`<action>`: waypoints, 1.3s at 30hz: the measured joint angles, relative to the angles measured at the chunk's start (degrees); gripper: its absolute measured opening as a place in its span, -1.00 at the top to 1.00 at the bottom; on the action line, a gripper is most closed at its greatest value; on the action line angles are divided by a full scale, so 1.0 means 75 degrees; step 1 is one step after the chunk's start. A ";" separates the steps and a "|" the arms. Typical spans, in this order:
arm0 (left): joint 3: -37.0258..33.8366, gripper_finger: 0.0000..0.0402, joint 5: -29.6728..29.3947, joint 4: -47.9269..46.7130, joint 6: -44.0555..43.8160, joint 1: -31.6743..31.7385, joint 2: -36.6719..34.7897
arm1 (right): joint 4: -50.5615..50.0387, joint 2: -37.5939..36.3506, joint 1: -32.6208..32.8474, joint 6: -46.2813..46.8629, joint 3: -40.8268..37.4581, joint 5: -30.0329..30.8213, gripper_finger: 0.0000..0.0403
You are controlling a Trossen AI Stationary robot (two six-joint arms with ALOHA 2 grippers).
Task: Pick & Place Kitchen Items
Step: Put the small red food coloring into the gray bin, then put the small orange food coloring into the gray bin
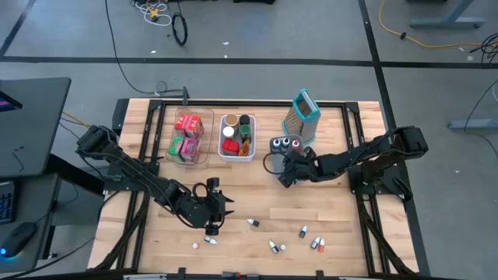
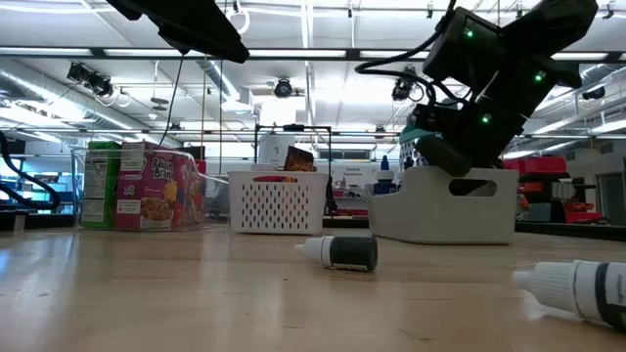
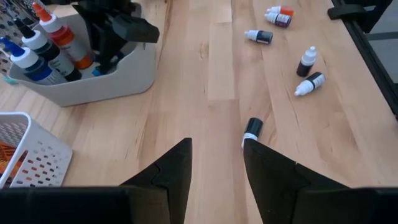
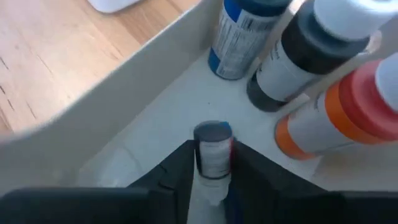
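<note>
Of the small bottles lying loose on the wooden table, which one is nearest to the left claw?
The dark bottle with a white cap, lying just ahead of the left claw beside one fingertip; one other loose bottle lies close to the claw too, and the rest lie in a cluster farther off.

A grey bin [image 4: 124,93] walls in the space around the right fingers, its floor just beneath them. A white perforated basket [image 1: 236,150], a clear bin [image 1: 189,155] and a teal-topped metal grater [image 1: 303,115] stand well beyond the left fingers on the wooden table [image 1: 257,194].
</note>
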 joint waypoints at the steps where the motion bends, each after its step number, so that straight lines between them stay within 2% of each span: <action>1: 0.0000 0.24 0.0000 0.0003 0.0000 0.0000 0.0000 | 0.0074 0.0000 0.0000 -0.0002 -0.0023 0.0001 0.39; 12: 0.0000 0.24 0.0003 0.0017 0.0000 0.0000 0.0000 | 0.0567 -0.0130 0.0000 -0.0907 0.0135 -0.0127 0.13; 18: 0.0000 0.24 0.0097 0.0023 0.0000 0.0003 0.0000 | 0.0566 -0.0187 0.0000 -0.1513 0.0772 -0.0585 0.13; 24: 0.0000 0.24 0.0764 0.0030 0.0000 0.0000 0.0000 | 0.0709 -0.0187 0.0100 -0.1887 0.1331 -0.1045 0.16; 32: 0.0000 0.24 0.0872 -0.0005 -0.0035 0.0000 0.0000 | 0.1552 -0.0187 0.0475 -0.2210 0.1391 -0.2017 0.16; 39: 0.0000 0.24 0.2461 -0.0362 0.0000 -0.0254 0.0003 | 0.2035 -0.0187 0.1028 -0.2752 0.1391 -0.2200 0.16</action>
